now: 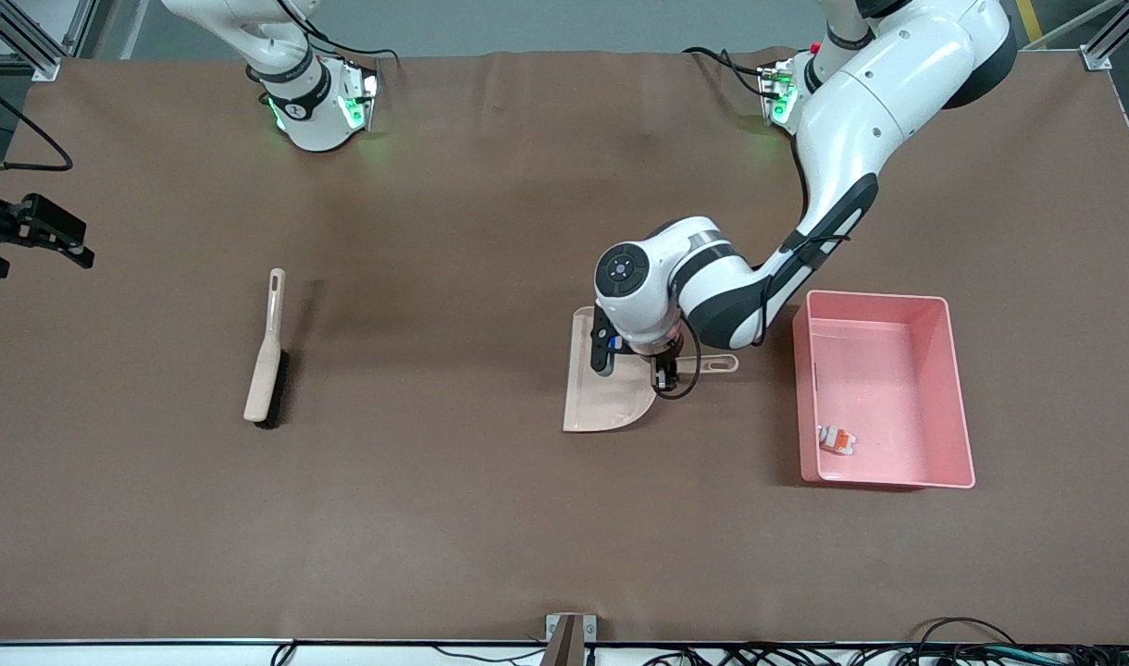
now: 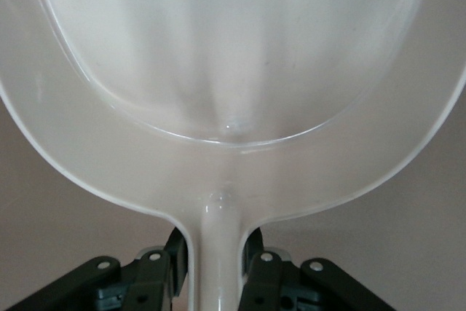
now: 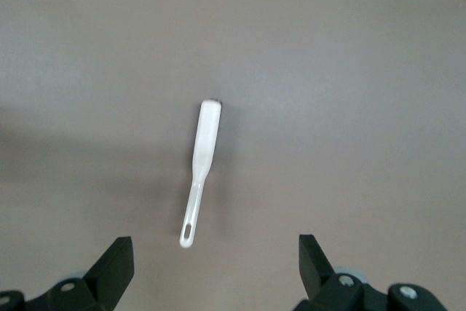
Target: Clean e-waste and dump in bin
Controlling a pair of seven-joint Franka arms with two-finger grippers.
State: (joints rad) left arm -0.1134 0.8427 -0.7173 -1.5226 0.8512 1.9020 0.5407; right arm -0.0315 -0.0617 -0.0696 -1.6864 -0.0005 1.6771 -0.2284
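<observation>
- The left claw (image 1: 664, 372) is seen low over the desk (image 1: 490, 518), at the handle of the beige dustpan (image 1: 601, 407); in the left wrist view the two fingers (image 2: 177, 253) are closed against the two sides of the handle, so the left claw is judged to be clamped on the dustpan (image 2: 233, 107).
- The dustpan lies flat on the desk, just beside the pink bin (image 1: 953, 388), toward the right arm's end from it, and its scoop looks empty in the left wrist view.
- One piece of e-waste (image 1: 837, 439), white with an orange band, is already lying inside the bin, in the corner nearer to the front camera. A second, dark piece cannot be made out in any view.
- The right claw (image 3: 211, 267) is held high in the air with its fingers apart and nothing between them; the brush (image 3: 200, 169) is seen below it on the desk. The right arm is waiting.
- The brush (image 1: 266, 356) lies on the desk, well apart from the dustpan, toward the right arm's end.
- The step in hand is judged to be the putting down of the dustpan after the dumping, so the task seems to be near its end.
- For the next move, the fingers must be opened and the left claw lifted straight up, so that the handle is not dragged.
</observation>
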